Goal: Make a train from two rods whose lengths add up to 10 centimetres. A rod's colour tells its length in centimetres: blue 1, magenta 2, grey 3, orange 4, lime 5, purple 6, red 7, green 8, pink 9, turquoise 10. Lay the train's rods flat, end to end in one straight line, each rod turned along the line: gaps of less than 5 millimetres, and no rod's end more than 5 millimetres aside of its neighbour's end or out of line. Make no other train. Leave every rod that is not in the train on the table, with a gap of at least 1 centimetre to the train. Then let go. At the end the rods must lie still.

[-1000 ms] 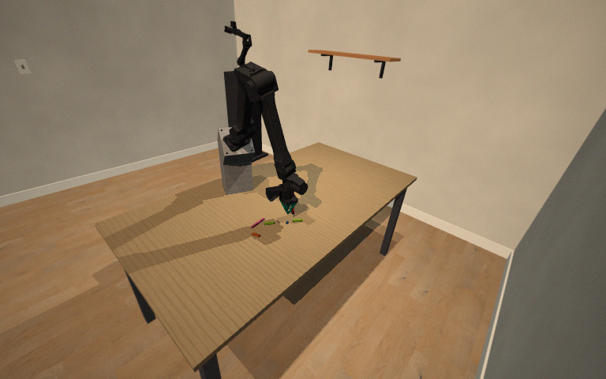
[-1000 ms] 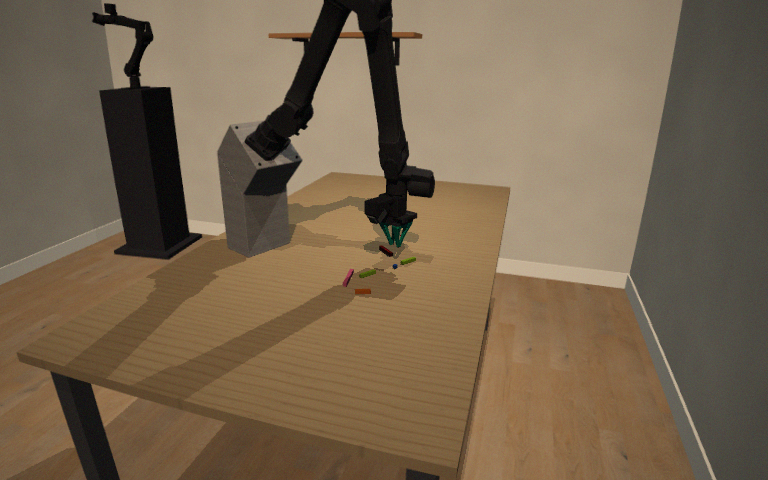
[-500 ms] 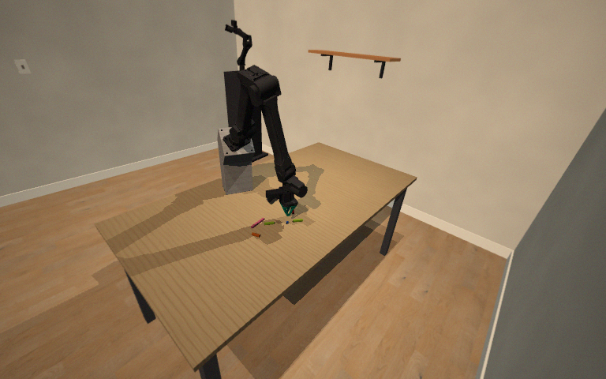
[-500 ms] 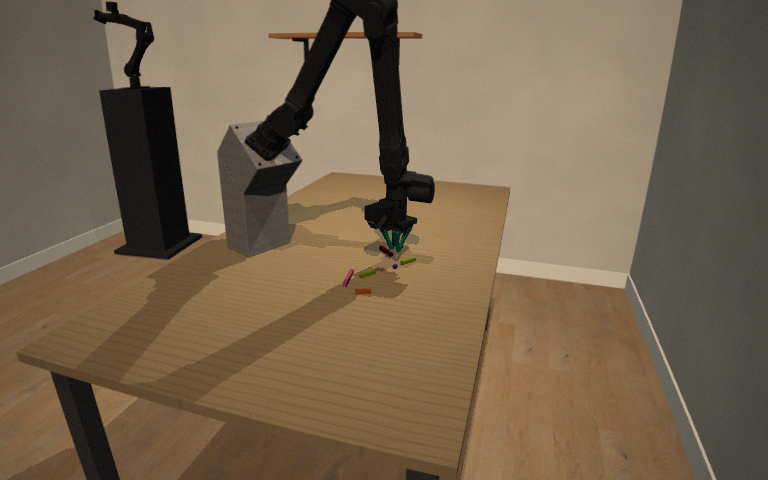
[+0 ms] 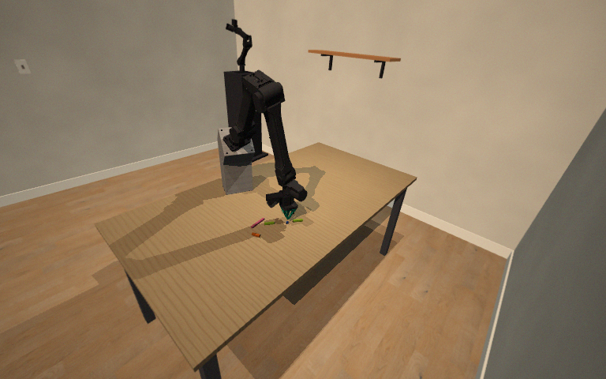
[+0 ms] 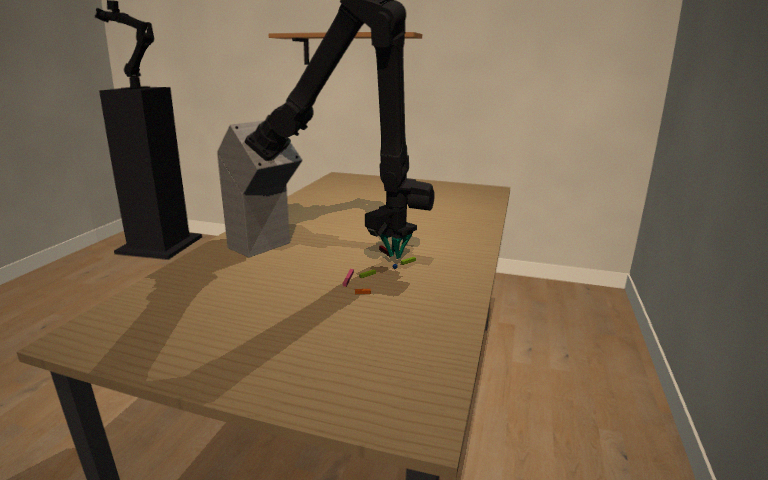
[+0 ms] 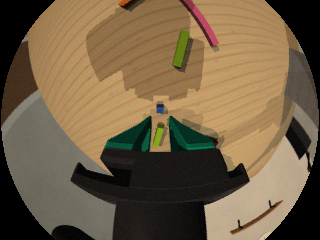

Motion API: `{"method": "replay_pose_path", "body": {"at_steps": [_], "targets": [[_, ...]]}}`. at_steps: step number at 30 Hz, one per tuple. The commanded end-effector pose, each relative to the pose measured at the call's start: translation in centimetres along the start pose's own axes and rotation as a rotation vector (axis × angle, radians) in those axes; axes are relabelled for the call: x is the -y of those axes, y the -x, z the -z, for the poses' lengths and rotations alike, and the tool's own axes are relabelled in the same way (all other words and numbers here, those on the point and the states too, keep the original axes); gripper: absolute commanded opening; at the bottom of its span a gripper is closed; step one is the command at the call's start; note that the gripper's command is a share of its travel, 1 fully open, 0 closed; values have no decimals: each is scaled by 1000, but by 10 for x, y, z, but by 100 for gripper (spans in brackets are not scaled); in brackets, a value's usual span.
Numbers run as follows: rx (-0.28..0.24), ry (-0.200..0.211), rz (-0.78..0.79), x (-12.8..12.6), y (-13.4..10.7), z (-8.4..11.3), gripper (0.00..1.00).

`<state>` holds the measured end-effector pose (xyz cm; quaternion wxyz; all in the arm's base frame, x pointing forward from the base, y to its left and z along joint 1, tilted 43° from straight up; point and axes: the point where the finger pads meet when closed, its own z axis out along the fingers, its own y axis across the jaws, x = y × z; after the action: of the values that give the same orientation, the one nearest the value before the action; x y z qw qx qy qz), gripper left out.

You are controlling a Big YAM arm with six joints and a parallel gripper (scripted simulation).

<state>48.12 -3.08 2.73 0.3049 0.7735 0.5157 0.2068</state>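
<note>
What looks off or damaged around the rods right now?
Nothing looks damaged. The two lime rods lie apart, with the blue rod between them, so they make no train. The pink rod only looks bent in the wrist view; the other views show it straight.

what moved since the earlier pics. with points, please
The gripper [image 5: 288, 219] [image 6: 395, 258] [image 7: 160, 120] has moved down toward the table and toward the blue rod [image 5: 287, 222] [image 6: 394, 266] [image 7: 160, 108], and it now covers more of the red rod [image 6: 383, 249] [image 7: 216, 142] in the exterior view. I see nothing picked up or released. The two lime rods, the pink rod [image 5: 257, 222] [image 6: 348, 277] [image 7: 202, 22] and the orange rod [image 5: 256, 234] [image 6: 363, 291] look unmoved.
</note>
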Motion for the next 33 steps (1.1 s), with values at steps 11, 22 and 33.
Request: {"method": "replay_pose_path", "body": {"at_steps": [11,22,33], "targets": [[3,9,6,-3,2,-15,23],[3,8,5,-2,2,-17,23],[3,9,5,-3,3,-17,23]]}}
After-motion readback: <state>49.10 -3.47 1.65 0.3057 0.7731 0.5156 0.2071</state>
